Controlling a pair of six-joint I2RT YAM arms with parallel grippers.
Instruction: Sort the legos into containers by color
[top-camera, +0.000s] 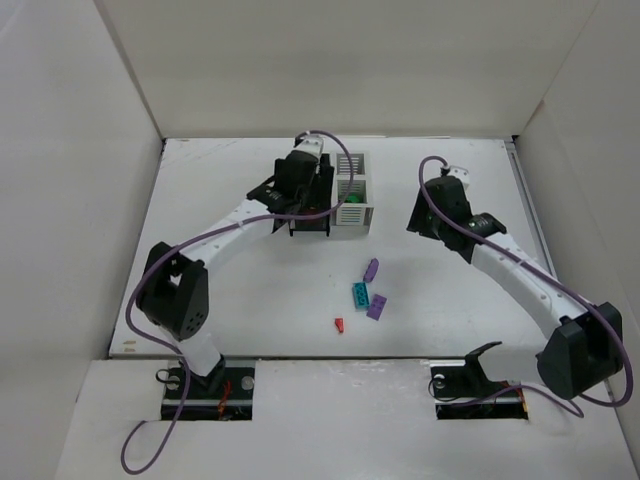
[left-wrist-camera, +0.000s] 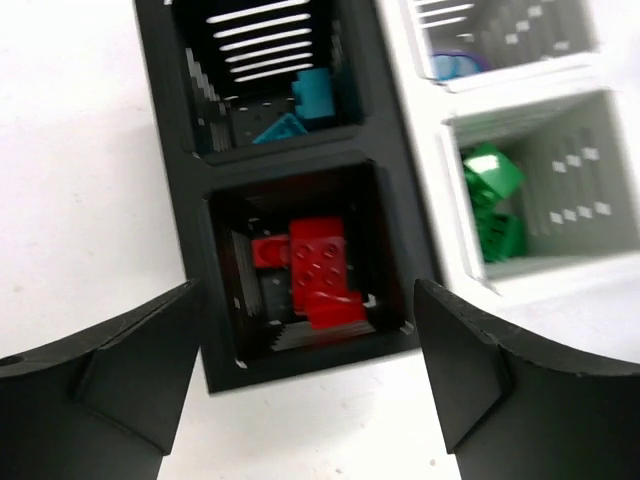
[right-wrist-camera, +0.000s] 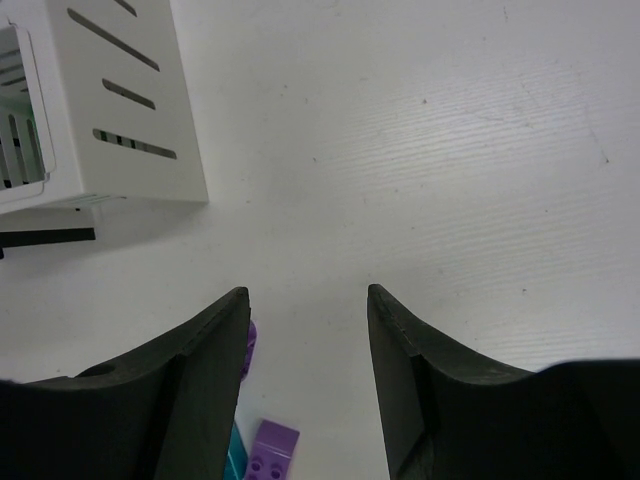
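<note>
Under left end effector (left-wrist-camera: 305, 325), perhaps three red legos (left-wrist-camera: 320, 268) in black container (left-wrist-camera: 165, 150)

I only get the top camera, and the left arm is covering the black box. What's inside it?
Observer: The left wrist view shows red bricks in the compartment of the black bin nearer the arms' bases.
Operator: Is the hand holding one?
Observer: No, the left gripper is open and empty above that compartment.
Operator: What's in the other half of the box?
Observer: Teal bricks lie in the far compartment.
</note>
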